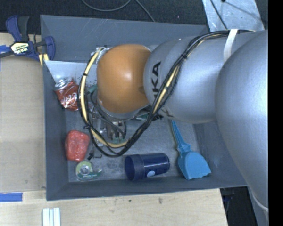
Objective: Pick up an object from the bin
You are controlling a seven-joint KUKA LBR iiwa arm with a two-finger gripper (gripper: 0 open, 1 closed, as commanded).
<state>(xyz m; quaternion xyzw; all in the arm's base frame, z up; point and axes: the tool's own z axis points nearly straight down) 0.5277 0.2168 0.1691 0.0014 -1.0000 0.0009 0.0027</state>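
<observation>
Along the bin's [132, 190] near wall lie a greenish tape roll [88, 171], a dark blue canister [147, 166] and a blue brush [192, 164]. Farther back, the gripper [111, 131] hangs beside a red lump [77, 145]; whether it is wide or narrow cannot be told. A crushed red can [68, 94] lies beyond.

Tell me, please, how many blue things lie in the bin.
2: a dark blue cylinder low in the view, a light blue brush to its right. The arm may hide more.

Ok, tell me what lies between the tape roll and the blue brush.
A dark blue cylinder, lying on its side, in the camera view.
</observation>
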